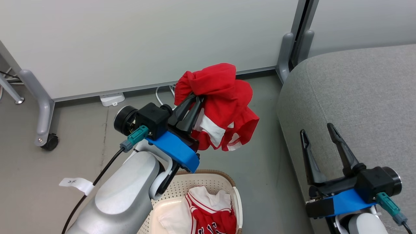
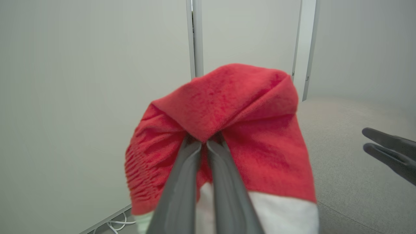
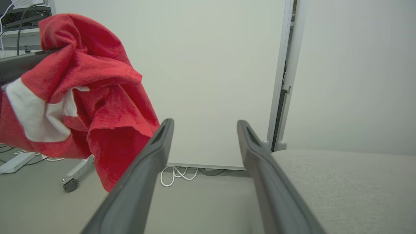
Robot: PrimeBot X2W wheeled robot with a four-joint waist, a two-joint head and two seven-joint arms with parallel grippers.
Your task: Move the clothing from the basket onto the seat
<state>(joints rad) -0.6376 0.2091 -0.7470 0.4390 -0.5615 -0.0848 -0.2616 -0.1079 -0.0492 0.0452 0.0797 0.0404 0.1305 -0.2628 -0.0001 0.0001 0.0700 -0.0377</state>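
Note:
My left gripper (image 1: 196,97) is shut on the red shorts (image 1: 224,104) with white panels, holding them bunched in the air above the floor, left of the seat. The same shorts (image 2: 247,130) drape over my left fingertips in the left wrist view and hang at the left as the shorts (image 3: 81,97) in the right wrist view. Below, the cream basket (image 1: 208,178) holds a red and white jersey (image 1: 211,214). My right gripper (image 1: 318,128) is open over the grey sofa seat (image 1: 364,97), nothing between its fingers; it appears as the right gripper (image 2: 367,139) in the left wrist view.
A white partition wall (image 1: 146,42) on castor feet (image 1: 48,141) stands behind. A white power strip (image 1: 112,98) and cables (image 3: 177,174) lie on the grey floor at its base. A paper tag (image 1: 76,183) hangs on my left arm's cable.

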